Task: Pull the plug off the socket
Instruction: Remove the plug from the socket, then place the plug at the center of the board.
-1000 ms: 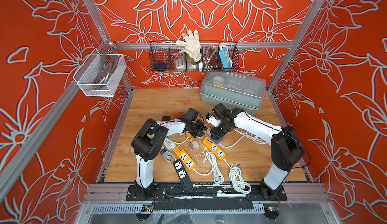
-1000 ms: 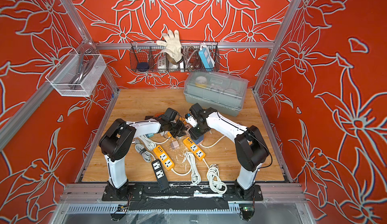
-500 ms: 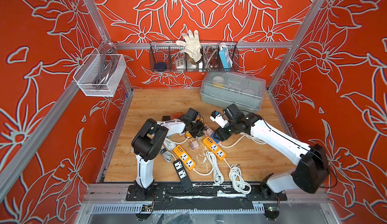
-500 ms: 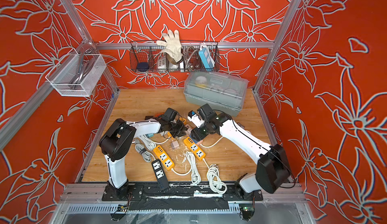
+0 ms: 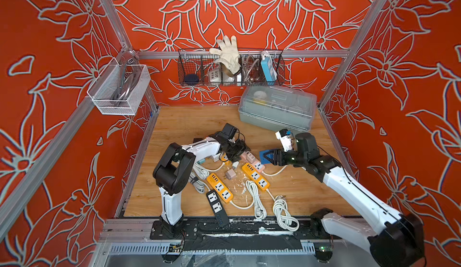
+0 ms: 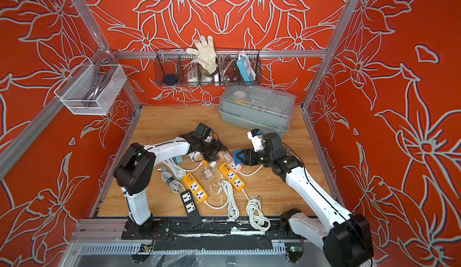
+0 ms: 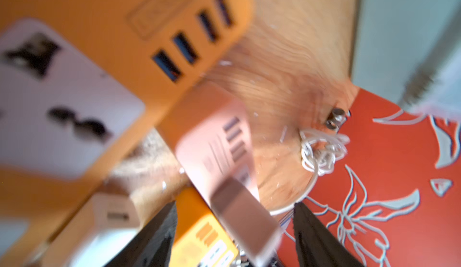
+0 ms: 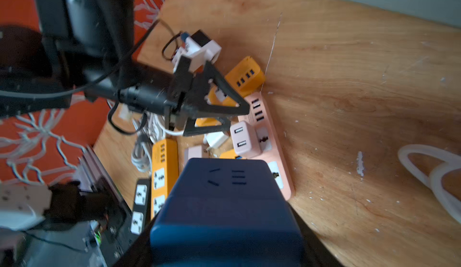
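My right gripper (image 5: pixel 267 156) is shut on the dark blue plug (image 5: pixel 264 156), holding it in the air just right of the pink socket strip (image 5: pixel 258 165). The right wrist view shows the blue plug (image 8: pixel 224 203) filling the space between the jaws, apart from the pink socket strip (image 8: pixel 270 138), where a pale pink charger (image 8: pixel 243 138) still sits. My left gripper (image 5: pixel 240 151) hovers over the strip's far end. In the left wrist view my left gripper (image 7: pixel 234 230) is open, its black fingers (image 7: pixel 159 235) spread either side of the blurred pink strip (image 7: pixel 219 143).
Two orange power strips (image 5: pixel 219 187) (image 5: pixel 255 175), a black strip (image 5: pixel 217 207), a loose pink adapter (image 5: pixel 230 174) and white cable coils (image 5: pixel 284 213) clutter the front of the wooden table. A grey lidded box (image 5: pixel 277 108) stands at the back right. Wire baskets (image 5: pixel 230 68) hang on the back wall.
My right gripper has drawn back to the right with the blue plug, away from the pink strip. My left gripper, partly open a second ago, has opened wider.
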You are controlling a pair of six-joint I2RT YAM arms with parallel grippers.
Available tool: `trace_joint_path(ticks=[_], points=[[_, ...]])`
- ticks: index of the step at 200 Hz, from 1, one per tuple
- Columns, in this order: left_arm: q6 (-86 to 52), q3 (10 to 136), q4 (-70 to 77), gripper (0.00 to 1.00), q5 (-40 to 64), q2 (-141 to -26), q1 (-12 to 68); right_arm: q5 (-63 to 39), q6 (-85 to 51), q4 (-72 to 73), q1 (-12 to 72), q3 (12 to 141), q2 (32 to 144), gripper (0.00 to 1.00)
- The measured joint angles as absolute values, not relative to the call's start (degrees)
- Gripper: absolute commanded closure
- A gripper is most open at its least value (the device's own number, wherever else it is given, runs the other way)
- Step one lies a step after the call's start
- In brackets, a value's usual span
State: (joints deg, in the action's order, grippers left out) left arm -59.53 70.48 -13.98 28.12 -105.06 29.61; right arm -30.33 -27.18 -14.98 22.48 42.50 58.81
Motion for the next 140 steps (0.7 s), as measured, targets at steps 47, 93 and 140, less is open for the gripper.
trace_joint_path(ticks=[47, 93, 140], points=[[-48.6, 63.3, -15.0, 0.26, 25.2, -84.8, 29.6, -32.8, -48.4, 4.6, 18.3, 33.3, 58.0, 0.71], [-41.6, 51.7, -17.8, 0.18, 18.2, -65.8, 29.6, -32.1, -67.0, 25.5, 18.2, 29.3, 67.4, 0.69], [-40.5, 40.4, -19.6, 0.02, 12.2, -50.8, 29.3, -26.2, -78.0, 39.5, 18.2, 29.1, 75.5, 0.68]])
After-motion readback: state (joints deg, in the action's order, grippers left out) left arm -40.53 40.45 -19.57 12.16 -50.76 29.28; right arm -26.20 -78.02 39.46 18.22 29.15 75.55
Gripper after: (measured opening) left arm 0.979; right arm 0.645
